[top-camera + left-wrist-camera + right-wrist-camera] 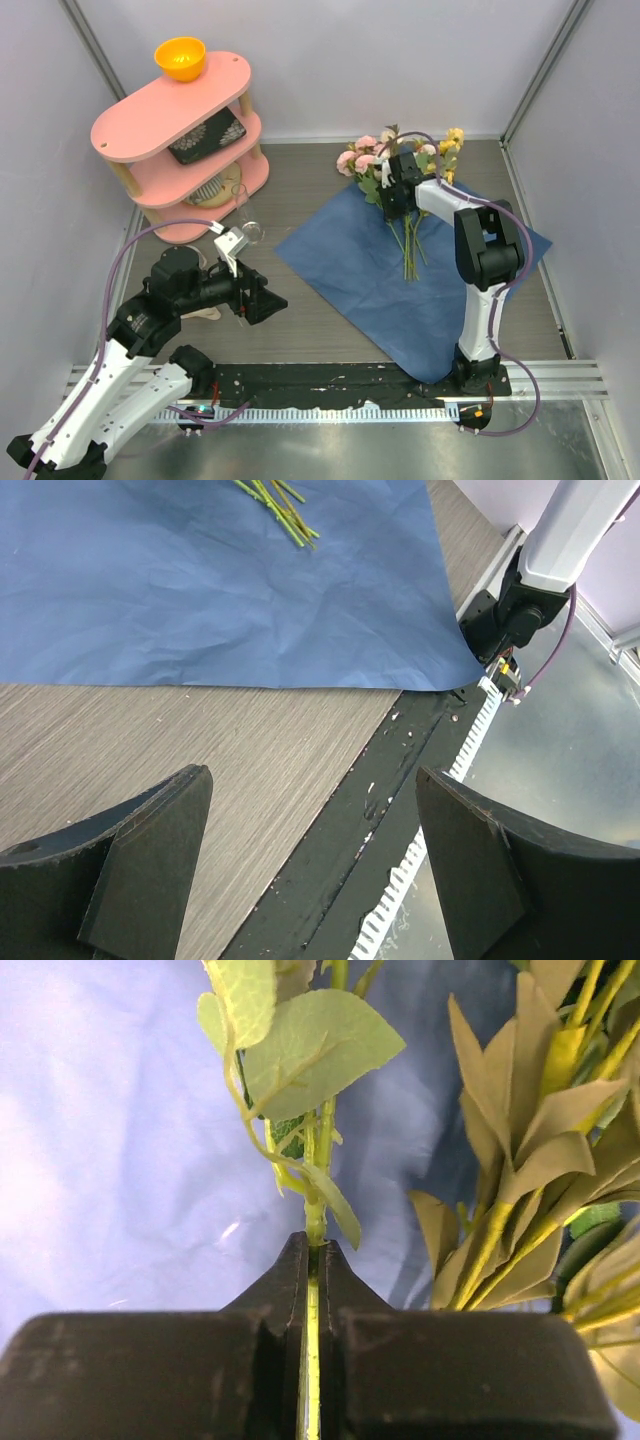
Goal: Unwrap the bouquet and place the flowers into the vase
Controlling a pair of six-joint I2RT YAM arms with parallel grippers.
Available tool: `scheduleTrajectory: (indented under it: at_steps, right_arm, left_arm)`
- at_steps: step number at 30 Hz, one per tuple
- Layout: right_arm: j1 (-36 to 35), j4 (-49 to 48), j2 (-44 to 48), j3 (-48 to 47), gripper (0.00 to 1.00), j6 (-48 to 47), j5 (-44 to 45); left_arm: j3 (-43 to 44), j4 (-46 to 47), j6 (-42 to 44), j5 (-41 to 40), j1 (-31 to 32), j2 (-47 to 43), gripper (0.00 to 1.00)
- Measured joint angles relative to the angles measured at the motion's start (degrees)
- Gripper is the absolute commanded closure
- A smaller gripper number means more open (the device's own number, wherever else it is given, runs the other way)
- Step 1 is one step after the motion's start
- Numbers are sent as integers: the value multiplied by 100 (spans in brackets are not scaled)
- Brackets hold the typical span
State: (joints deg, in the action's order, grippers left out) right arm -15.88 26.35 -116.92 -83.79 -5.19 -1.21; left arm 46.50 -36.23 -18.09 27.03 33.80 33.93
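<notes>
At the right gripper (312, 1260): the jaws are clamping tight on one thin green stem (316, 1210), just below a leaf.
Around the stem: the flowers (390, 155) are lying on the unfolded blue paper (370, 290), blooms pointing away from the arms.
Handling: the stems are looking light, thin and bendy; gripping low on bare stalk, clear of the petals, is probably safest.
Vase (243, 208): standing well apart to the left, beside the pink shelf (170, 105); narrow glass, likely tippy.
Left gripper (310, 850): hanging spread wide, holding nothing, above the table (150, 750).
</notes>
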Motion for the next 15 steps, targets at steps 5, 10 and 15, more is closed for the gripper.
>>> scheduleTrajectory:
  at_steps: [5, 10, 15]
  right_arm:
    - [409, -728, 686, 839, 99, 378, -1185]
    - [1445, -1694, 962, 1246, 99, 1056, -3220]
    - [1908, -2787, 951, 1611, 99, 1834, -4752]
  left_arm:
    - [0, -2, -20, 2, 0, -52, 13]
    - [0, -2, -94, 9, 0, -68, 13]
    - [0, 15, -103, 52, 0, -57, 13]
